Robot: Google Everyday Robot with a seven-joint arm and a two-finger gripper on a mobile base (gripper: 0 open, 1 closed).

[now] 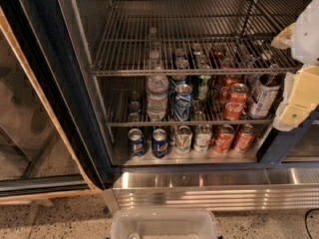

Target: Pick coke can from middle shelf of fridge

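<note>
Jaws apart, the gripper [288, 76] hangs at the right edge of the fridge [75, 108], clear of the coke can [234, 102] standing at the front of the middle shelf [124, 122]. From my console, the danger is the bottle [262, 96] just right of it, easily knocked by a wide reach. The upper rack [174, 59] bars any approach from above, and the floor cokes [224, 138] below invite a wrong pick.

A clear water bottle [157, 96] stands just left of a blue-and-silver can [182, 102], with a white-labelled dark bottle [262, 96] well to their right — below them a row of two Pepsi cans [159, 142], two pale cans [202, 137] and two red cans [224, 138] — and a clear plastic tub [164, 223] sits on the speckled floor [60, 220].
</note>
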